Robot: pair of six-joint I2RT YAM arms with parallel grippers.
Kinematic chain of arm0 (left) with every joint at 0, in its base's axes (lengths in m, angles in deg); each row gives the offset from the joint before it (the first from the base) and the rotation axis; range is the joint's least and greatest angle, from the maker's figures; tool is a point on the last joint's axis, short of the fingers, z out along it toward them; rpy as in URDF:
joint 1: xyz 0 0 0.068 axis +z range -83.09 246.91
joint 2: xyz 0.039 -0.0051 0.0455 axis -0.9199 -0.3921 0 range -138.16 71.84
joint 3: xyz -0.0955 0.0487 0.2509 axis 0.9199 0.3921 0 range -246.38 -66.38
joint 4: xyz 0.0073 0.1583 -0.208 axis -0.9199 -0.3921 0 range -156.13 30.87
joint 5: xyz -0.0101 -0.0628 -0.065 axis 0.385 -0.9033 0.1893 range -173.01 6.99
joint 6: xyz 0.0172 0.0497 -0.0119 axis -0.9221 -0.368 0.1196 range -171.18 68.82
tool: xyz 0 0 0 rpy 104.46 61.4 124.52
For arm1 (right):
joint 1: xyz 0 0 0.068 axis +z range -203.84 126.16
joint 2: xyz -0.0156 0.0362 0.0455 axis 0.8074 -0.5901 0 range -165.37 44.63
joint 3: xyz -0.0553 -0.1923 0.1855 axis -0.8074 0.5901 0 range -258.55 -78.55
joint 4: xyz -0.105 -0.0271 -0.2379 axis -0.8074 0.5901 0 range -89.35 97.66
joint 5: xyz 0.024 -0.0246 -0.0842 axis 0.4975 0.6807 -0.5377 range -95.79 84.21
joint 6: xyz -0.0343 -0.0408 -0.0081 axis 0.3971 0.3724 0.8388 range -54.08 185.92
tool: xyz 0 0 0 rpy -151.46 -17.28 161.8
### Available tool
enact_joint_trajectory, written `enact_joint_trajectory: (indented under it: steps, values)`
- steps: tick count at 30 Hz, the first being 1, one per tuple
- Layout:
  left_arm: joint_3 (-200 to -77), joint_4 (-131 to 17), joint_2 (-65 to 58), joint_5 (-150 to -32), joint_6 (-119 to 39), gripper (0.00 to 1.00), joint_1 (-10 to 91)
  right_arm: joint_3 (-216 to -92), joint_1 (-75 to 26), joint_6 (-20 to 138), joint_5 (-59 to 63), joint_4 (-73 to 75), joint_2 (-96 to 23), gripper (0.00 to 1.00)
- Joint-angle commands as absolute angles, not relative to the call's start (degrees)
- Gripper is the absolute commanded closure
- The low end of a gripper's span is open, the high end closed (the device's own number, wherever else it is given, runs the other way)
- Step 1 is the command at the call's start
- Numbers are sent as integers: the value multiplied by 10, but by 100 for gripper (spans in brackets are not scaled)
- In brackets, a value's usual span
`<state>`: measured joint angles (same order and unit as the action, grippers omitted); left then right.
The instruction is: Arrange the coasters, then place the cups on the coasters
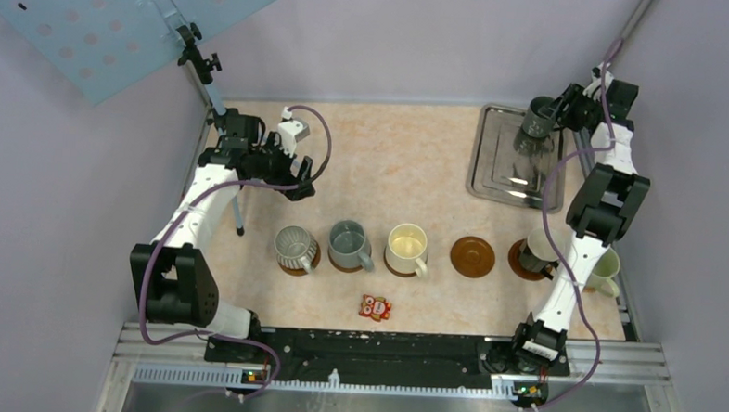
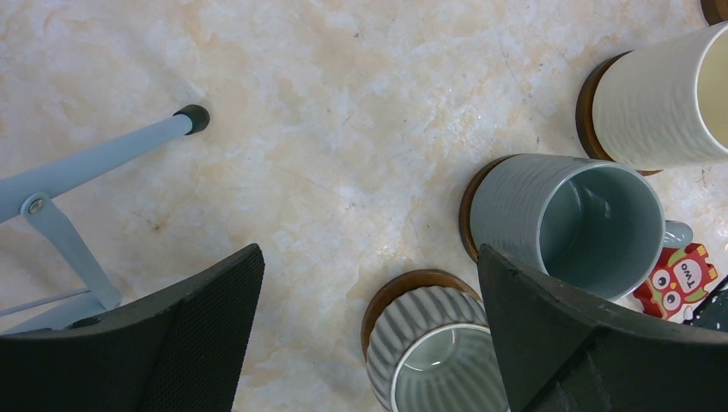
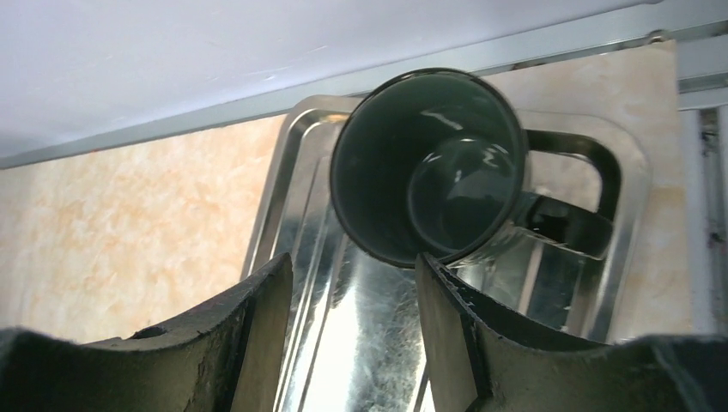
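Right wrist view: right claw [image 3: 350,264] is seen part-spread, w/ nothing pinched betw. its fingers. Just beyond the fingertips a dark green mug [image 3: 429,163] is seen, mouth toward the camera, handle out to one side. One fingertip overlaps its wall; contact can't be told. Under claw & mug a metal tray [image 3: 288,180] is laid on the tabletop [image 3: 129,215].

Left wrist view: left claw [image 2: 367,257] is held fully spread & empty above the tabletop. Nearest, by one finger, a ribbed grey mug [image 2: 429,352] is stood; further out a blue-grey mug [image 2: 567,223], then a cream mug [image 2: 661,103], each set on one of the coasters [image 2: 403,283]. A red-and-white packet [image 2: 682,279] is seen just beside the blue-grey mug. By the other finger a stand leg [image 2: 103,159] is planted.

Top view: a bare coaster [image 1: 473,256] is laid well apart from both claws, just past the cream mug.
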<state>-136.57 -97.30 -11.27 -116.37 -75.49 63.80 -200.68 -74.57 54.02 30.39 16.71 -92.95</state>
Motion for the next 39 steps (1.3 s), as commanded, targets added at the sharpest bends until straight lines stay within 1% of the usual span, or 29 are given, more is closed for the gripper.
enact_joint_trajectory:
  steps: [1,6,8,9,10,12,13,15,18,22,31,39]
  values:
    - [-1381,-963,-108,-1173,-757,1,637,-2012,-740,541,371,178,-896,46]
    - [-1384,-965,-108,-1174,-756,1,637,-2022,-750,588,387,182,-870,45]
    - [-1383,-968,-107,-1175,-758,1,637,-2048,-764,620,387,194,-869,39]
    - [-1384,-969,-106,-1176,-760,1,637,-2071,-771,659,388,215,-873,34]
    - [-1384,-971,-105,-1176,-762,1,637,-2095,-777,717,382,242,-877,32]
    - [-1383,-975,-102,-1177,-766,1,637,-2126,-786,812,343,296,-880,29]
    - [-1381,-976,-100,-1179,-767,1,637,-2127,-788,853,306,307,-877,28]
    - [-1378,-978,-97,-1180,-768,1,637,-2113,-789,916,270,311,-868,27]
    - [-1375,-978,-96,-1181,-770,1,637,-2105,-790,970,259,312,-865,26]
    - [-1376,-980,-99,-1183,-771,1,637,-2133,-790,1022,265,343,-893,25]
    - [-1379,-993,-96,-1182,-772,1,637,-2138,-781,1145,263,340,-929,29]
    - [-1389,-997,-105,-1176,-776,1,637,-2136,-759,1214,244,324,-962,31]
